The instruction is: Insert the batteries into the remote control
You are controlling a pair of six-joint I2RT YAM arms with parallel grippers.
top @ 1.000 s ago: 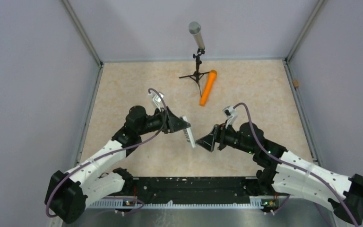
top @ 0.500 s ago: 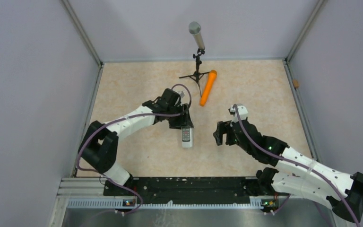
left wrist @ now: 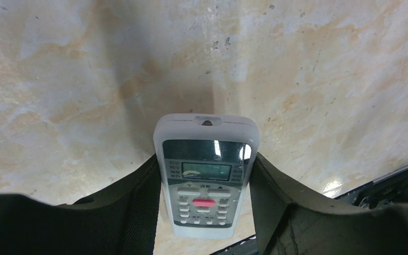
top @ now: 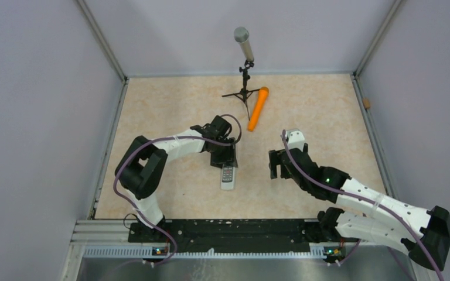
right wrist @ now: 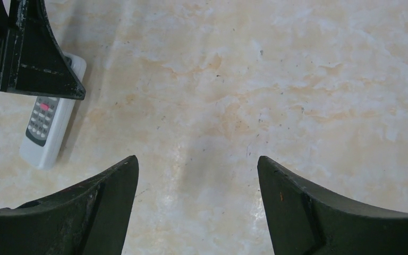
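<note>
remote control point(left wrist: 206, 178) lies face up near the middle of the counter point(right wrist: 297, 79), screen and buttons showing, so the plain back is underneath. left end effector point(left wrist: 206, 159) is clamped on it, jaws pressed on the two long sides at the screen end, and the button end sticks out free. it looks flat on the surface, but cannot tell whether the grip takes any of its weight. right end effector point(right wrist: 196, 158) hangs with jaws wide apart, nothing in it, over bare counter near the remote's right side and not touching it. batteries are not in any view. step in hand, my read: placing or repositioning the remote so the back can be reached. to do it well, keep the squeeze square across the sides so it does not swivel, and get it fully flat before letting go. better, roll it over so the back faces up, since the battery door is most likely there. the right one could steady the free button end, coming in along the long axis and not across the left jaws. orientation: the long axis runs roughly near to far with a slight lean. screen end points to the far side, toward the microphone point(top: 242, 36) and orange tube point(top: 258, 108). plain tip points at the rail point(top: 228, 228) by the arm bases.
</note>
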